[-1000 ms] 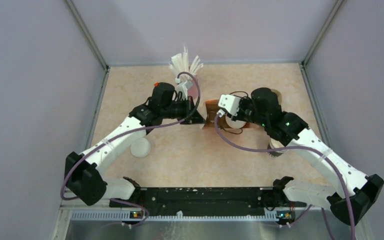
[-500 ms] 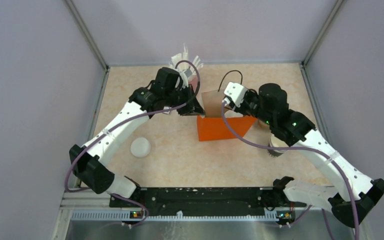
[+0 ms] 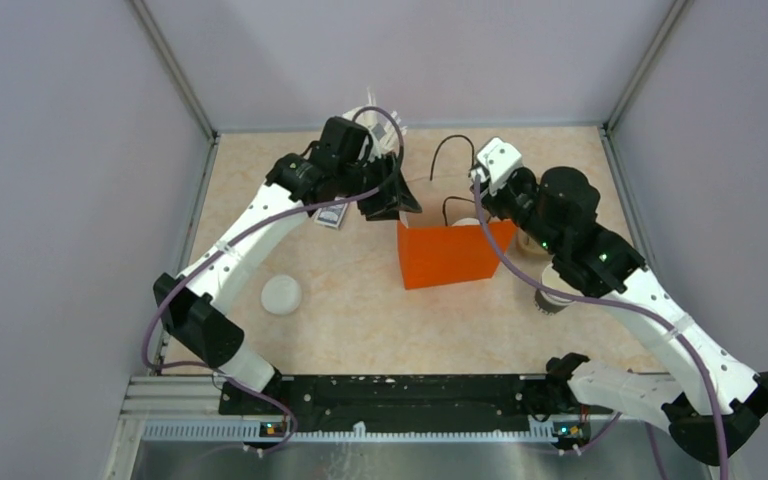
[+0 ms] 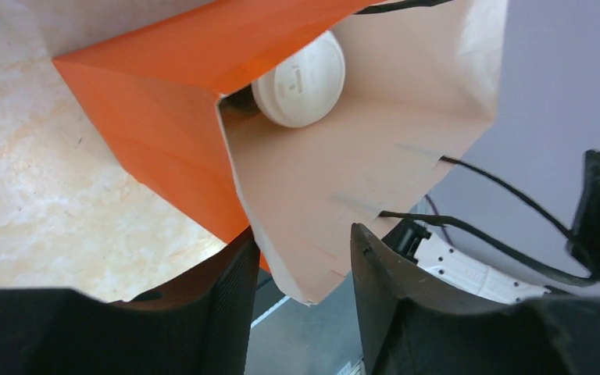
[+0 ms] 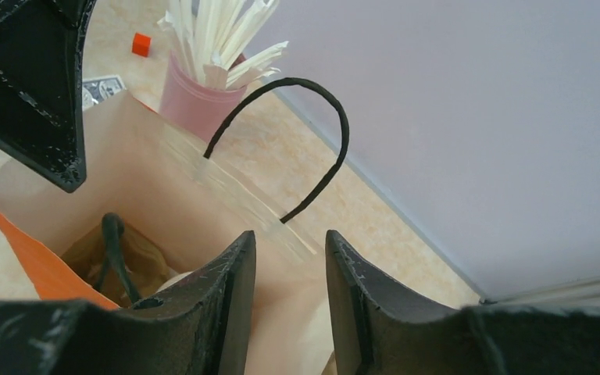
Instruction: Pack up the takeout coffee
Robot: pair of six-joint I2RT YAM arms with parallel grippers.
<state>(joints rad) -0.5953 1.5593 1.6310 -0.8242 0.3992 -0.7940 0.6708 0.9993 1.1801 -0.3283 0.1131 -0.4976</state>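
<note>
The coffee (image 4: 298, 78) stands upright in the orange bag (image 3: 445, 255), lid up.
My left tool (image 4: 299, 231) and right tool (image 5: 289, 234) straddle the bag's rim, narrowly apart; whether they pinch it, I cannot tell.

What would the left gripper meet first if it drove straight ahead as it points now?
The orange bag: its side wall edge sits between the fingers of the left gripper. Beyond that, the line seems to run inside toward the takeout coffee's white lid, though depth is unclear.

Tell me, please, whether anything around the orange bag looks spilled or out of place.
Nothing looks spilled. The takeout coffee sits inside the orange bag; only a loose white lid lies alone on the table, left of the bag.
</note>
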